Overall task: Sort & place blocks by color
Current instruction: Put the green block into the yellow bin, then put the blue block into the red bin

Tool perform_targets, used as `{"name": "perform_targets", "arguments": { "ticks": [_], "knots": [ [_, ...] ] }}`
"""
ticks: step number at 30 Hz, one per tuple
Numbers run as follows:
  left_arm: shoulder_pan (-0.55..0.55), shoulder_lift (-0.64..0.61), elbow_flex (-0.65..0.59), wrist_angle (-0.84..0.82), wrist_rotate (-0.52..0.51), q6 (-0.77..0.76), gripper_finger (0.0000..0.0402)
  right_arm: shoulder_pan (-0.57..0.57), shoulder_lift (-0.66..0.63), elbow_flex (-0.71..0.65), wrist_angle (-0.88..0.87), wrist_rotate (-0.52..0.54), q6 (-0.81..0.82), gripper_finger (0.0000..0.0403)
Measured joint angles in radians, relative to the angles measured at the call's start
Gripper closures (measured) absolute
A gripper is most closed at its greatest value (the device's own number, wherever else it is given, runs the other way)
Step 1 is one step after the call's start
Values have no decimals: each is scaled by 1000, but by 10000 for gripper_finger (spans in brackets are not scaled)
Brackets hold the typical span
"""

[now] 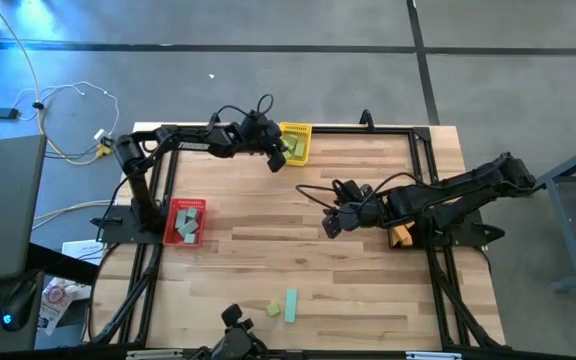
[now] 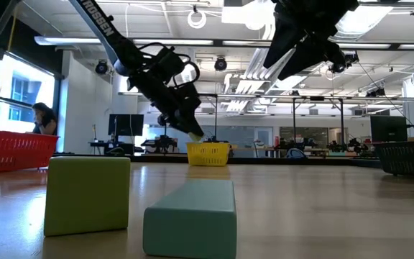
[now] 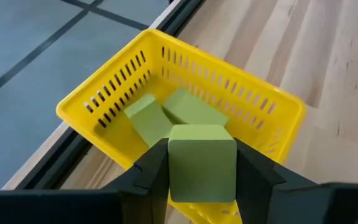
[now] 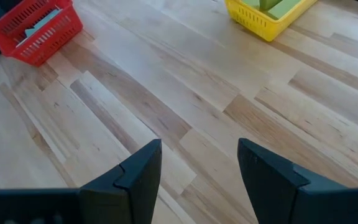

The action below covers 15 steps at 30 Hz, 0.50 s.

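My left gripper (image 1: pixel 279 157) hangs over the yellow bin (image 1: pixel 296 143) at the table's far edge, shut on a light green block (image 3: pixel 202 163). Two more light green blocks (image 3: pixel 166 114) lie inside that bin. Over the middle of the table my right gripper (image 1: pixel 330 226) stands open (image 4: pixel 199 180) with nothing between its fingers. A light green cube (image 1: pixel 273 310) and a teal bar (image 1: pixel 291 305) rest flat on the table near its front edge. In the low view they are the cube (image 2: pixel 87 194) and the bar (image 2: pixel 191 216). My left gripper pinches the light green block by two opposite sides (image 3: pixel 174 168) between its two fingers (image 3: pixel 151 174). The fingers slant down from the table's left. The block is lifted clear, level, over the yellow bin's rim (image 3: pixel 185 208).
A red bin (image 1: pixel 186 221) holding teal blocks stands near the table's left edge. Something orange (image 1: pixel 400 237) shows under the right arm at the right edge, and a dark bin (image 2: pixel 408 155) shows there in the low view. Bare wood lies between the bins.
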Motion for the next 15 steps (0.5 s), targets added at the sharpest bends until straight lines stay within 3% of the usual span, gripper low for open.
{"name": "perform_targets", "arguments": {
  "ticks": [15],
  "knots": [
    [1,-60,0,-26,-23,-52,179,7,21,1,114,-27,-77,206]
  ]
}}
